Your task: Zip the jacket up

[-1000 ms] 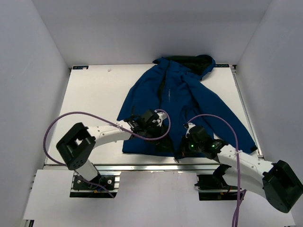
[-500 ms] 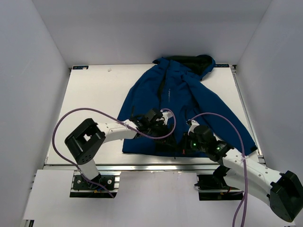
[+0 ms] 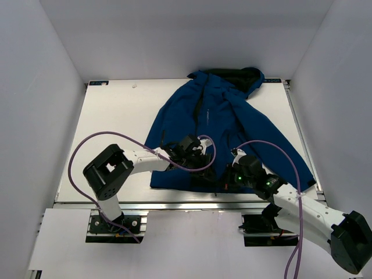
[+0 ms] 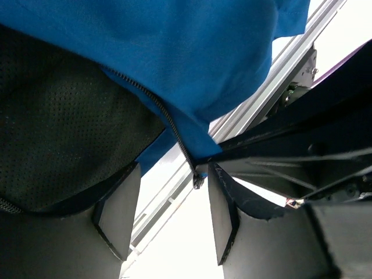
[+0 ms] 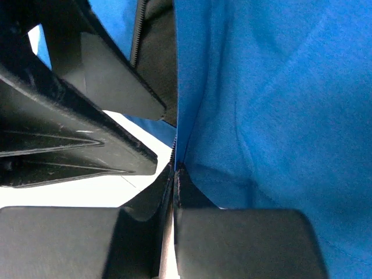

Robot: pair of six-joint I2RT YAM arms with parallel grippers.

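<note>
The royal-blue jacket (image 3: 232,116) lies on the white table (image 3: 116,116), hood at the far right, front open near the hem. My left gripper (image 3: 197,158) is open at the hem. In the left wrist view the dark zipper (image 4: 168,119) runs down the blue edge (image 4: 192,52). Its loose end (image 4: 197,181) hangs between my left gripper's (image 4: 174,170) fingers, close to the right one, beside black mesh lining (image 4: 64,116). My right gripper (image 3: 224,178) is shut on the same blue edge, near the zipper's loose end. Its jaws (image 5: 175,172) pinch the fabric there.
The table's aluminium front rail (image 3: 174,204) runs just below the hem and also shows in the left wrist view (image 4: 256,87). The two grippers are very close together; the left fingers (image 5: 116,87) fill the right wrist view's left side. Purple cables (image 3: 87,145) loop over both arms.
Over the last second my left gripper shifted slightly right along the hem and its arm swung inward. My right gripper rose slightly, still pinching the fabric.
</note>
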